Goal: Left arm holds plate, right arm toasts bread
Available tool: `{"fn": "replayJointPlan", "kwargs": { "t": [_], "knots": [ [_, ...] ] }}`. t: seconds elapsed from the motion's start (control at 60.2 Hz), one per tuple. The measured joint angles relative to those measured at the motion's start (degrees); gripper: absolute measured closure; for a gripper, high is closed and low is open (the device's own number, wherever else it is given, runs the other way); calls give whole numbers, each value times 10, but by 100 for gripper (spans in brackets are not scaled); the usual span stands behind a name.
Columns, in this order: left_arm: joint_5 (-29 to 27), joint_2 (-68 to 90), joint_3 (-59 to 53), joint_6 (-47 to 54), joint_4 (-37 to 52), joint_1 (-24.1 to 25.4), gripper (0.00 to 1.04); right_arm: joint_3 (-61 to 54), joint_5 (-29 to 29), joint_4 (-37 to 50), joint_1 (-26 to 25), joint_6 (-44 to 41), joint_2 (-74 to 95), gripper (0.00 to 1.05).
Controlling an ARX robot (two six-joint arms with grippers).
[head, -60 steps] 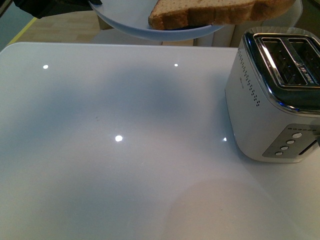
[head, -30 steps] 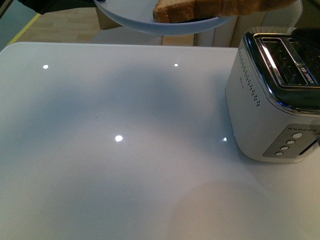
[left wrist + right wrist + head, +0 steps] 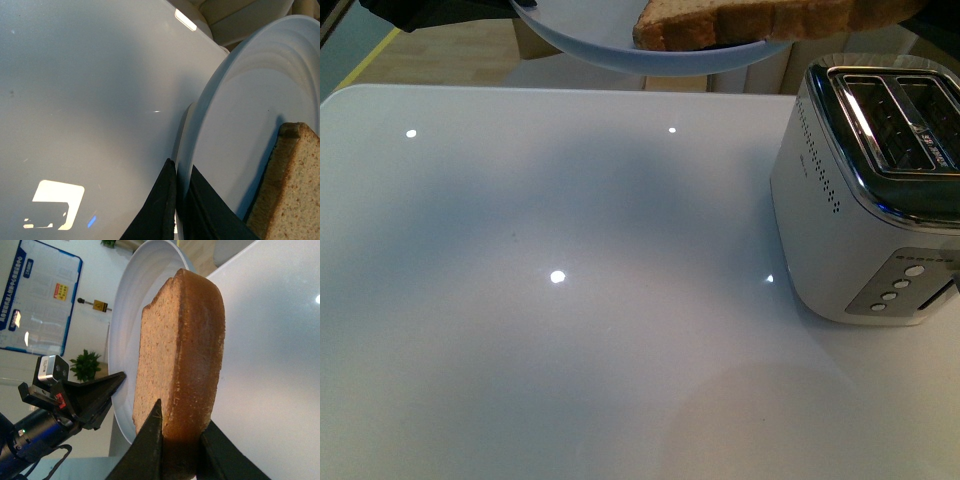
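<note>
Compared with a second ago, the front view shows the bread's (image 3: 770,20) near end shifted a little toward the toaster (image 3: 860,200) and slightly higher. The plate's (image 3: 620,50) lower rim has also risen a touch. The toaster and the desk (image 3: 570,300) are unchanged.

The right gripper (image 3: 182,422) is clamped on the bread (image 3: 180,340), one black finger (image 3: 150,440) against the crumb face and the other against the crust side, near one end of the slice. The slice reaches out from the gripper, its far end beside the plate's (image 3: 130,315) inner face. Whether bread and plate touch cannot be told.

The left gripper (image 3: 181,192) is closed narrowly on the plate's (image 3: 240,110) rim, one finger (image 3: 160,200) on each side of the edge. The plate is held in the air above the far side of the desk (image 3: 75,100). In this view a corner of the bread (image 3: 290,185) casts a shadow on the plate.

The toaster stands on the desk to the robot's right, its two slots facing up, below the bread and to the right of the plate.
</note>
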Motion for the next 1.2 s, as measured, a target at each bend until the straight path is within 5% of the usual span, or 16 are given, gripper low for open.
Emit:
{"fn": "replayJointPlan", "kwargs": {
  "t": [0.232,0.482,0.648,0.88,1.196],
  "knots": [
    [3,0,0,-4,0,-1,102,4,-9,-15,-23,-11,-38,102],
    [3,0,0,-6,3,-1,102,125,19,-117,-127,-73,-90,102],
    [3,0,0,-7,4,-1,102,217,125,-231,-139,-256,-69,102],
    [2,-1,0,-11,5,-1,102,228,194,-294,-123,-494,-20,102],
    [2,-1,-4,-16,9,-6,102,189,217,-306,-97,-620,5,102]
  ]
}}
